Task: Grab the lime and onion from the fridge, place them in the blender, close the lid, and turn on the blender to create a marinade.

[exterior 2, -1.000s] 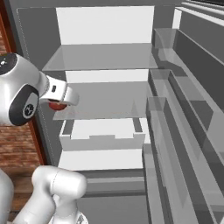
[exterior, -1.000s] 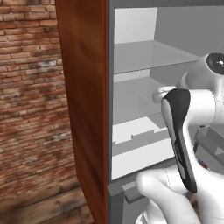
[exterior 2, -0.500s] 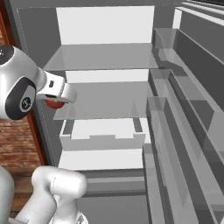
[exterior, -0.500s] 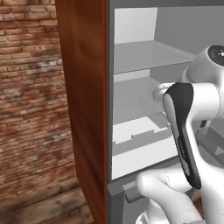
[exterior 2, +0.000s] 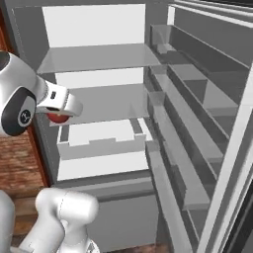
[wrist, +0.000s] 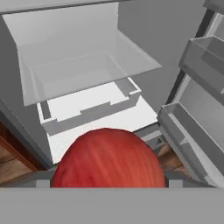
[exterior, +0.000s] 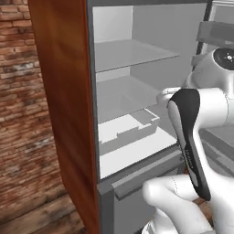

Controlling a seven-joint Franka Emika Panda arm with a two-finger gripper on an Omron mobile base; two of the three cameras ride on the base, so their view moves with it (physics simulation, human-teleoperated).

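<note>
A round red onion [wrist: 109,159] fills the low centre of the hand view, right between the fingers, and my gripper [exterior 2: 59,112] is shut on it. In the right base view the onion [exterior 2: 58,118] hangs under the white hand, in the air before the left edge of the open fridge [exterior 2: 99,57]. The fridge's pale shelves [exterior: 132,55] look bare. The lime, the blender and the lid are out of view.
A white drawer [exterior 2: 101,141] sits under the lower shelf. Grey door racks [exterior 2: 183,99] line the open door on the right. A brown wooden cupboard side [exterior: 64,91] and a brick wall [exterior: 23,114] stand left of the fridge.
The arm has drawn back a little from the fridge, and the onion has stayed in the gripper. The fridge has shifted to the left in the base views.
</note>
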